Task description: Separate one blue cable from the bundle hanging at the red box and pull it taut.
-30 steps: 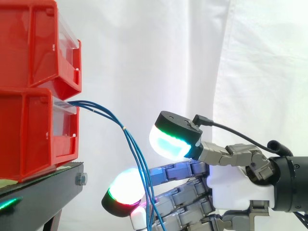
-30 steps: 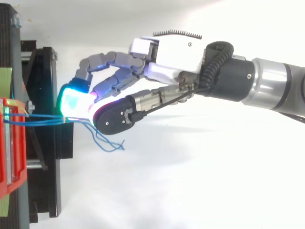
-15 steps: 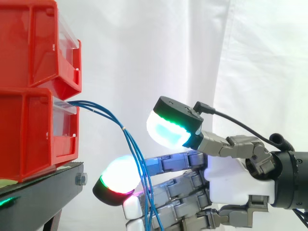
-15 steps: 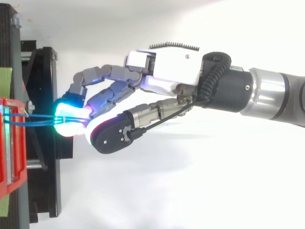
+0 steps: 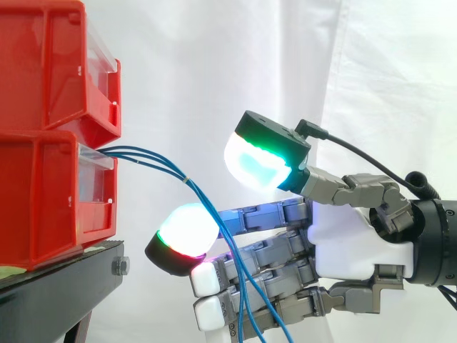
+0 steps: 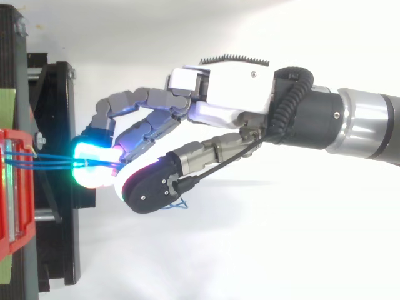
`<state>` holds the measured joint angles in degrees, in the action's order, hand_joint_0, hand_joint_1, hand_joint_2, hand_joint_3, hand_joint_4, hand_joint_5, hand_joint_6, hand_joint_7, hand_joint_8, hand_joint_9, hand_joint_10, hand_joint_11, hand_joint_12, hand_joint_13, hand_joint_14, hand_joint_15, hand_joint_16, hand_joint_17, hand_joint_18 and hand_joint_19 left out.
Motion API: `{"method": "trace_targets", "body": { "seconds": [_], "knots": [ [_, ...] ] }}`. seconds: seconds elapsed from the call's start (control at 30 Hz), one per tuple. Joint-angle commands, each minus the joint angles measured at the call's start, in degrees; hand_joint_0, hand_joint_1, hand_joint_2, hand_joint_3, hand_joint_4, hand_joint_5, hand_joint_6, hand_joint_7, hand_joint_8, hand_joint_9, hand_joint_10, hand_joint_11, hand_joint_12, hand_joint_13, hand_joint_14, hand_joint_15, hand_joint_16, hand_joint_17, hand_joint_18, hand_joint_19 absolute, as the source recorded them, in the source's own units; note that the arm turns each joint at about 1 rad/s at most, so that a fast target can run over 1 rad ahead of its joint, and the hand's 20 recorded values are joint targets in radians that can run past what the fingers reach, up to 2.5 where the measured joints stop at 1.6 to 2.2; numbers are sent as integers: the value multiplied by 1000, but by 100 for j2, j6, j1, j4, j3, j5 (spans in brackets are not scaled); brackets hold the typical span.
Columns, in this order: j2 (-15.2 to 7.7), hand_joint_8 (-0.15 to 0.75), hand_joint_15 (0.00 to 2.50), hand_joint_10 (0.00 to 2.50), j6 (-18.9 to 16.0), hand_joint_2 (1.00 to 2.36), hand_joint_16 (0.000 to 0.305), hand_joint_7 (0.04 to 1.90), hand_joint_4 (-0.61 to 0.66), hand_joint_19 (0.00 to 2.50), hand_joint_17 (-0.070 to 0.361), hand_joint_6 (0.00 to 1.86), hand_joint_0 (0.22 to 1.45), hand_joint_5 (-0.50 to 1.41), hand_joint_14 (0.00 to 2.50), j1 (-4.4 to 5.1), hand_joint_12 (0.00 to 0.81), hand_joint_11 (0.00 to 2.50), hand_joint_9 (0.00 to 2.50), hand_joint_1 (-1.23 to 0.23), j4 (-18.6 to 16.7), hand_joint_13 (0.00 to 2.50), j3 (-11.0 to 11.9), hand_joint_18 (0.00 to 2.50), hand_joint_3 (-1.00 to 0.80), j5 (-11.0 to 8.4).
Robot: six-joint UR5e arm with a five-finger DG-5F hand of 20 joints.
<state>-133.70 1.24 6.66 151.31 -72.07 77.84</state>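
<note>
**Open hand against the blue cables**

Two red bins are stacked on a black stand [image 5: 64, 286], their fronts at the stand's edge nearest the arm, before a white curtain [image 5: 214, 71]. The blue cables [image 5: 178, 175] come out of the front of the lower bin [image 5: 50, 200]. They run as a close bundle out past that edge, then bend and slope down to the bottom of the side view, fanning a little apart.

The hand [image 5: 350, 243] reaches in from the right, just below the bend. It is open, with its fingers [image 5: 264, 214] stretched loosely toward the bins. The thumb pad [image 5: 260, 161], glowing green and cyan, is raised above them, apart from the cables. The sloping cables cross the fingers and touch them just behind the top pad [image 5: 184, 234], which glows white with a green and red rim. Whether a strand is slipped between two fingers I cannot tell.

From above, the cables [image 6: 50, 161] run straight from the bin to the glowing pads, which are over the stand's edge. The fingers there are gently bent. Loose blue ends [image 6: 178, 203] peep out beside the thumb.
</note>
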Motion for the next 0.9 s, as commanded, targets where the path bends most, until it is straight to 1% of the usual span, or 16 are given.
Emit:
{"method": "trace_targets", "body": {
  "seconds": [0.0, 0.1, 0.13, 0.17, 0.27, 0.33, 0.37, 0.43, 0.53, 0.6, 0.73, 0.83, 0.87],
  "knots": [
    [20, 241, 387, 15, -10, 1011, 25, 1189, 142, 290, 56, 502, 594, -133, 14, 2, 277, 549, 792, -634, 3, 791, 0, 578, -358, 3],
    [20, 243, 387, 17, -36, 1013, 25, 1274, 117, 290, 56, 501, 602, -126, 15, -6, 276, 547, 796, -642, 3, 796, 0, 580, -338, 38],
    [46, 242, 383, 19, -54, 1013, 25, 1291, 115, 290, 56, 501, 602, -125, 14, -15, 278, 545, 796, -642, 12, 796, 0, 581, -336, 100],
    [46, 242, 386, 15, -54, 1013, 25, 1330, 114, 290, 56, 501, 603, -123, 14, -24, 278, 551, 799, -642, 12, 797, 0, 582, -336, 117],
    [116, 243, 391, 15, -45, 1012, 25, 1372, 107, 286, 55, 501, 603, -121, 15, -42, 276, 560, 802, -643, 100, 802, 0, 587, -337, 170],
    [152, 242, 386, 15, -54, 1012, 25, 1359, 104, 288, 55, 514, 605, -124, 16, -50, 278, 560, 802, -643, 170, 803, 0, 587, -342, 179],
    [204, 243, 391, 15, -36, 1012, 25, 1348, 105, 288, 55, 521, 605, -125, 15, -59, 276, 561, 803, -643, 250, 804, 0, 587, -345, 179],
    [222, 242, 391, 18, -36, 1012, 24, 1339, 106, 288, 55, 531, 602, -126, 15, -59, 276, 570, 803, -640, 302, 804, 0, 589, -347, 179],
    [319, 244, 391, 15, -45, 1010, 24, 1333, 105, 288, 55, 551, 597, -129, 15, -68, 277, 574, 813, -613, 601, 805, 0, 590, -373, 188],
    [345, 245, 395, 15, -54, 1008, 25, 1326, 106, 294, 55, 555, 594, -129, 14, -68, 275, 585, 819, -577, 680, 807, 0, 591, -401, 188],
    [354, 244, 400, 15, -54, 1005, 24, 1310, 106, 294, 55, 568, 600, -130, 15, -77, 275, 583, 824, -527, 707, 812, 0, 593, -430, 188],
    [371, 247, 401, 15, -54, 1008, 24, 1276, 101, 294, 54, 619, 612, -138, 15, -94, 279, 590, 826, -535, 715, 822, 0, 598, -408, 188],
    [398, 250, 398, 16, -54, 1009, 24, 1342, 105, 286, 54, 624, 610, -142, 15, -94, 279, 603, 827, -566, 715, 824, 0, 599, -389, 188]
  ]
}}
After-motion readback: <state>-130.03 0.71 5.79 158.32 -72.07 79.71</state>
